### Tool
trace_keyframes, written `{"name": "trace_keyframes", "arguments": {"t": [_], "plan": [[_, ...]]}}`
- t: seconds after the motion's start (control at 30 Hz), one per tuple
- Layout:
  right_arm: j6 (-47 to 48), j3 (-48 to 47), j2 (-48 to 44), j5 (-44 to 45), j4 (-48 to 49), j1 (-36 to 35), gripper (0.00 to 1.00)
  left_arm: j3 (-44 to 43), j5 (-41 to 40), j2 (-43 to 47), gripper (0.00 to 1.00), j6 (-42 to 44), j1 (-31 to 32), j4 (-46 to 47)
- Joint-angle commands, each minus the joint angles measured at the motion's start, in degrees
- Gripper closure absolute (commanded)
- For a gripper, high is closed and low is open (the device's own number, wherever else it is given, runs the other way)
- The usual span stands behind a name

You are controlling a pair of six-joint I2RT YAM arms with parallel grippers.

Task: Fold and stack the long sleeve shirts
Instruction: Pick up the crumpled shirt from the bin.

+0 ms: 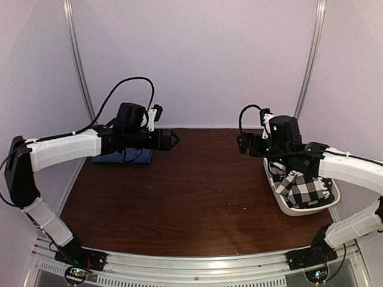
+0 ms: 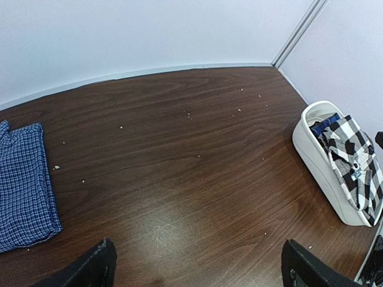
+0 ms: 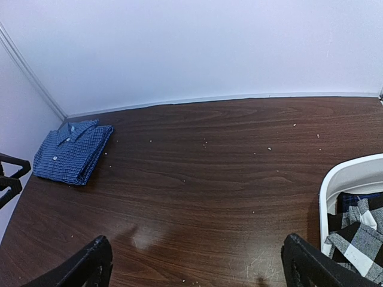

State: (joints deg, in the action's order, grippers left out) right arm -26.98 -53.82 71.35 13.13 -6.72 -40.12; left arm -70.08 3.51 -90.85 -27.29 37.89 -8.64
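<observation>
Two arms are reaching over one dark wooden table (image 1: 197, 191), and two shirts are showing plainly. In the left part of the top view, one blue checked shirt (image 1: 122, 157) is lying folded flat on the table near the back wall, collar up, partly under the left arm. The left wrist view is catching it at its left edge (image 2: 24, 185), and the right wrist view is showing it in the upper left (image 3: 72, 152). Just right of it the left gripper (image 1: 173, 139) is hanging above the wood. Its two fingers are standing wide apart at the bottom of its own view (image 2: 200, 272), with only bare table between them. Right of centre, the right gripper (image 1: 242, 143) is hovering beside the basket's far end. Its fingers are likewise spread wide and gripping nothing (image 3: 200, 269). At the right of the top view one white oval basket (image 1: 299, 210) is sitting on the table. One black-and-white checked shirt (image 1: 308, 188) is lying crumpled inside it and filling most of it (image 2: 353, 161). One piece of dark blue cloth (image 2: 324, 124) is peeking out beneath that shirt at the basket's far end. Whether it is a shirt I cannot tell.
</observation>
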Motion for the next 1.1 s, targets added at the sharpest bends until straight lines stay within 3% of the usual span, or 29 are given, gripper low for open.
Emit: {"name": "trace_keyframes", "arguments": {"t": [0.0, 0.27, 0.43, 0.83, 1.07], "plan": [[-0.2, -0.6, -0.7, 1.7, -1.9, 0.3, 0.0, -0.7, -0.6, 1.8, 0.02, 1.1, 0.3, 2.4], [-1.0, -1.8, 0.2, 4.5, -6.3, 1.7, 0.0, -0.6, -0.8, 2.0, 0.02, 1.1, 0.3, 2.0], [-2.7, -2.6, 2.3, 5.0, -14.4, 7.7, 0.0, -0.4, -0.6, 2.3, 0.02, 1.3, 0.3, 2.0], [-2.6, 5.2, -0.5, 4.1, -18.9, 21.9, 0.0, 0.4, -0.3, 3.2, 0.02, 2.3, 0.3, 1.3], [-2.6, 9.2, 0.3, 4.1, -19.4, 23.7, 0.03, 0.7, -0.1, 2.9, 0.02, 2.4, 0.3, 1.4]]}}
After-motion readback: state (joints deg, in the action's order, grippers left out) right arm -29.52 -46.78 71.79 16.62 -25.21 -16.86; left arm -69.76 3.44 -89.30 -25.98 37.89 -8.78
